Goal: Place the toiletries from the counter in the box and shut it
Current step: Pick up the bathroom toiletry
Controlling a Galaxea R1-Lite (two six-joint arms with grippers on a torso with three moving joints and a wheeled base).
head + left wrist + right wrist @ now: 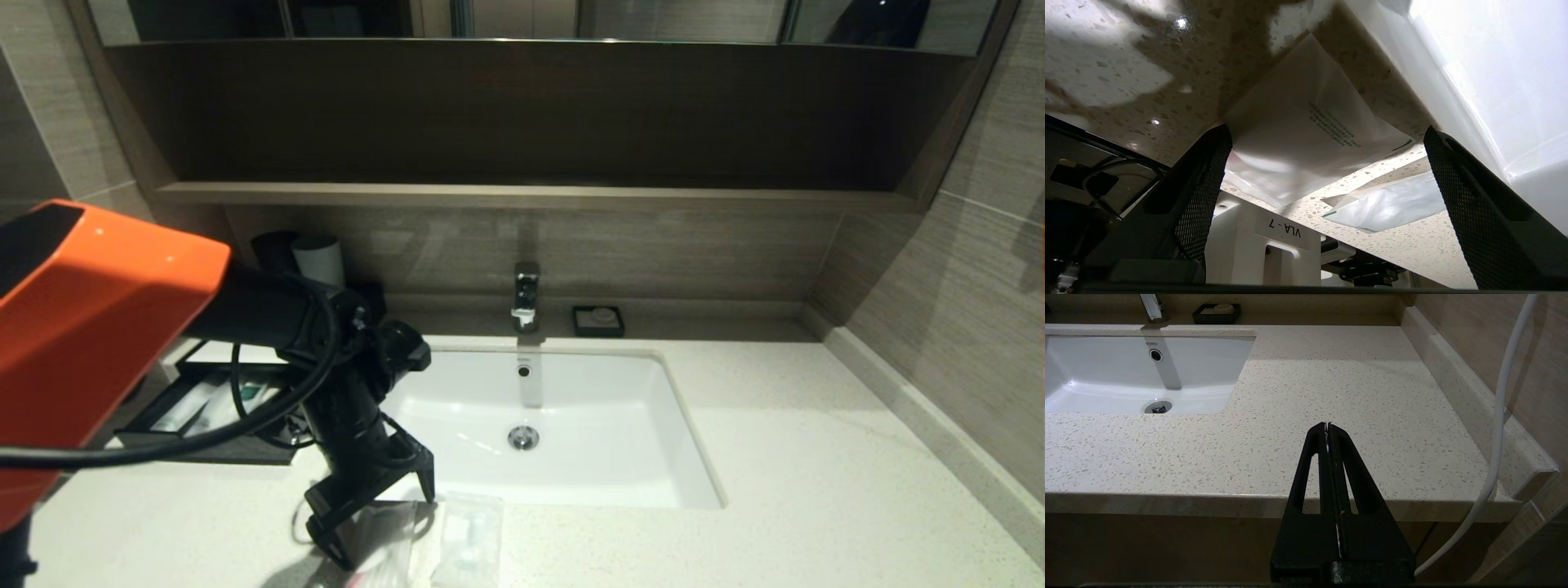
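Left claw (371,523) is down over the front edge of the desk (816,474), just ahead of the sink (653,425). Its fingers are spread wide and grip nothing. In the left wrist view the near packet (1298,143) lies flat between the two pads (1204,192), with printed text facing up; whether a pad already touches the film cannot be told. The wide spread appears chosen to straddle the flat packet before pinching it. A thin, slack wrapper lying flush on stone gives little edge to catch, so a slip or a crumpled grip is the likely fault.

A second packet (1388,204) lies just beside the first, nearer the desk's front edge, apart from the pads. In the head view the two show as clear wrappers at the front of the desk, one under the claw and the other (469,539) just to its right.

Box (204,445) stands at the left rear of the desk, well apart from the packets, with its drawer pulled out toward the front. Something pale with a green mark lies in the drawer (192,404); the arm hides much of it, so the full contents cannot be confirmed. Judged from this, two packets remain to be moved and the drawer remains to be shut.

Right claw (1327,426) is parked off the desk's front right edge, fingers pressed together, holding nothing.

A small black dish (598,320) sits behind the sink beside the tap (526,294).
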